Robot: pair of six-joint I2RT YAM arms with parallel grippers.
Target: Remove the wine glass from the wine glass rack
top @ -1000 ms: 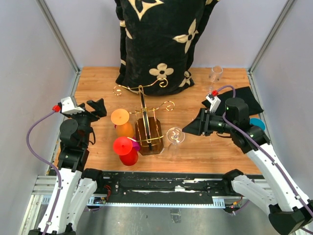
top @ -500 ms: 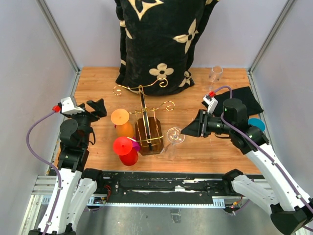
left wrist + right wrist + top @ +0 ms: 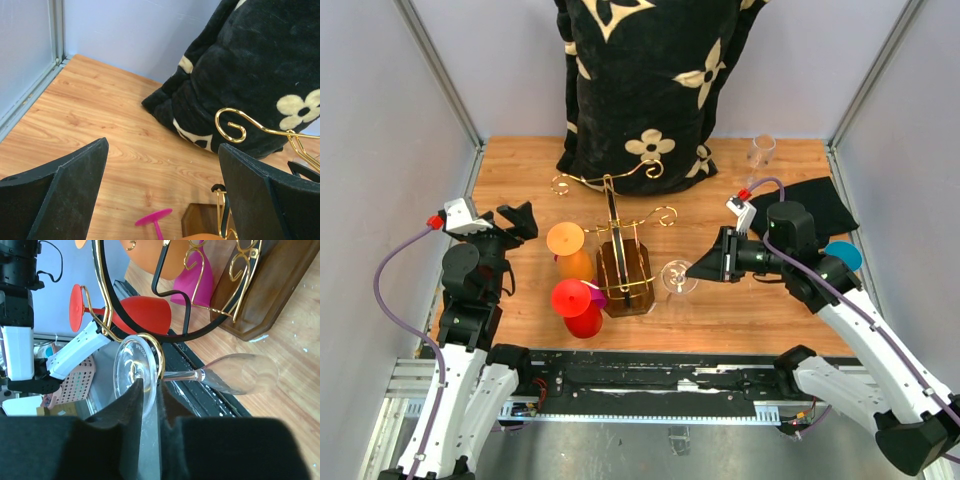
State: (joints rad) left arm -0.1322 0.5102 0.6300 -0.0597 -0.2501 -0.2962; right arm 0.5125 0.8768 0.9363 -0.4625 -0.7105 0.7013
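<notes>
Wine glass (image 3: 677,277), clear, is on its hook — the left gripper (image 3: 517,220) gapes wide at the table's (image 3: 520,170) left, the wine glass rack (image 3: 623,270) stands mid-table with the glass at its right side, foot between the right gripper's (image 3: 700,268) nearly closed fingers — grip unclear.

Gold wire on the rack (image 3: 623,262), dark brown at its base. Clear, colourless wine glass (image 3: 677,277); beside it an orange glass (image 3: 567,243), a red glass (image 3: 575,302) and a pink glass (image 3: 197,282). Black with cream flowers on the cushion (image 3: 650,80). Pale honey wood grain across the table (image 3: 520,170). Plain black for the cloth (image 3: 820,200), light grey-blue on the walls (image 3: 380,150).
</notes>
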